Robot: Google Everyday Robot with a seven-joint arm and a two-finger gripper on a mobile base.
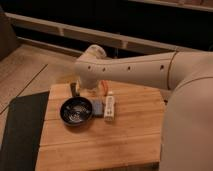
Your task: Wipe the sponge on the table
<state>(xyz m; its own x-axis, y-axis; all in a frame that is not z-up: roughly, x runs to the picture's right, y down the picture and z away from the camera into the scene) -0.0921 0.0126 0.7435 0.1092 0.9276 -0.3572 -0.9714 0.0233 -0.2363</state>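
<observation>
The sponge (97, 107), a small blue-grey block, lies flat on the wooden table (125, 142), between a black bowl and a white pack. My thick white arm (130, 72) reaches from the right across the table's far edge, above and behind the sponge. The gripper is at the arm's left end, over the far-left part of the table, and the arm hides it. Nothing hangs from that end, and the sponge lies free with nothing touching it from above.
A black bowl (76, 111) stands just left of the sponge and a long white pack (109, 106) just right of it. A small black bar (75, 89) sits near the far edge. A dark grey mat (22, 130) lies on the floor to the left.
</observation>
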